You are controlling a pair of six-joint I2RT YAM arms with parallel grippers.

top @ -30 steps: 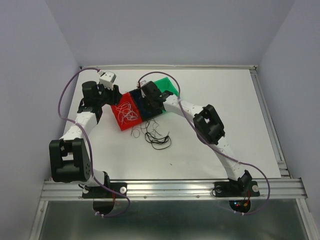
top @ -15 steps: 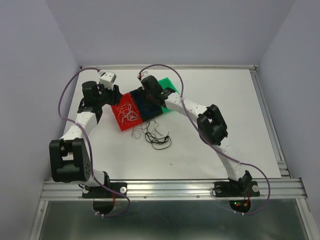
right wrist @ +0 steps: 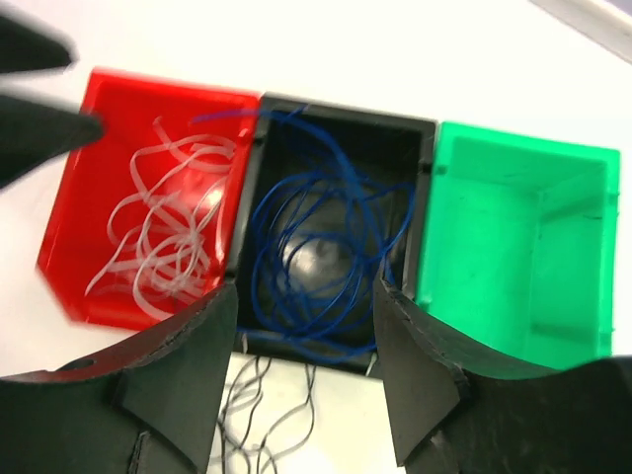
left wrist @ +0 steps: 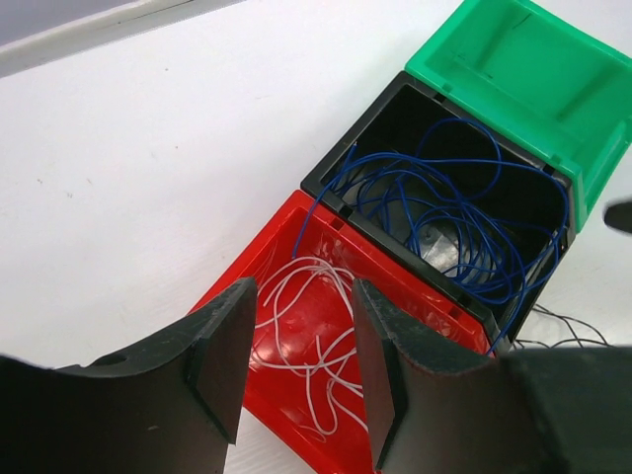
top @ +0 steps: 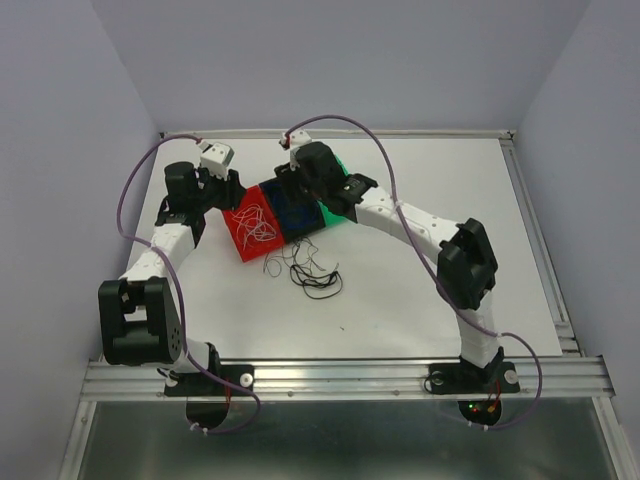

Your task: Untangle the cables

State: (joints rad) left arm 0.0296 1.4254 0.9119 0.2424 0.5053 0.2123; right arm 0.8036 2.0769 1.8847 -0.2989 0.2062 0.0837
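Three groups of cables show. White cables (top: 255, 222) (left wrist: 296, 269) (right wrist: 158, 237) lie in a red bin (top: 243, 247) (right wrist: 109, 109). Blue cables (left wrist: 444, 217) (right wrist: 316, 237) fill the black bin (top: 290, 212) (left wrist: 346, 168) beside it. Black cables (top: 310, 272) (right wrist: 257, 405) lie tangled on the table in front of the bins. My left gripper (top: 228, 190) (left wrist: 299, 321) hovers open over the red bin's left end, nothing between its fingers. Above the black bin my right gripper (top: 295, 185) (right wrist: 306, 296) stands open and holds nothing.
An empty green bin (top: 335, 170) (left wrist: 513, 59) (right wrist: 513, 227) adjoins the black bin on the right. The three bins sit in a diagonal row at the back of the white table (top: 440, 200). Purple arm cords (top: 130, 190) loop over both arms.
My right gripper has opened and lifted back from the black bin, where the blue cables now lie free. Its elbow has swung right. The left arm has not moved.
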